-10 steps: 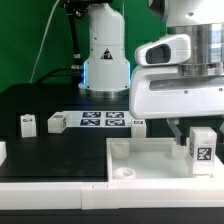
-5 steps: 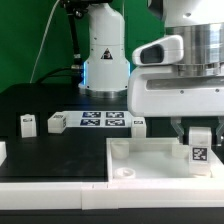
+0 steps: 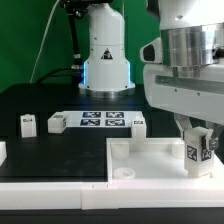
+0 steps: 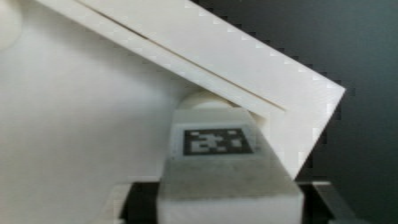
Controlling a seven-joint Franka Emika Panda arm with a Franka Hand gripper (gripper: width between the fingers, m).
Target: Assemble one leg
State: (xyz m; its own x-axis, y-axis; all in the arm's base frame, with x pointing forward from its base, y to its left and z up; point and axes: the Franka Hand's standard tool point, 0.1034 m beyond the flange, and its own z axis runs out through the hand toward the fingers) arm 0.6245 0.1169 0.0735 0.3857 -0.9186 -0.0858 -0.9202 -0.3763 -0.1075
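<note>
Tray: large white tray-like piece is lying at the table's front, a round socket showing in its near corner | Leg: tagged leg is standing upright over the tray's far corner on the exterior view's right, tag facing the wrist camera | Gripper: fingers are pinching the leg's sides | Around: several more legs are standing near the marker board, well apart from the tray.

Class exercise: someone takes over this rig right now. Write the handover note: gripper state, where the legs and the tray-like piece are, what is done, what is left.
Gripper: shut on the held leg, jaws on its two sides, tag facing the camera, slightly tilted, over the white tray piece at the exterior view's right corner.
Wrist view: the held leg sits right at a round corner socket.
Spare legs and stand beside the marker board.
Done: leg picked up and brought to the corner.
Left: whether it is seated cannot be told; fix it, then release.
</note>
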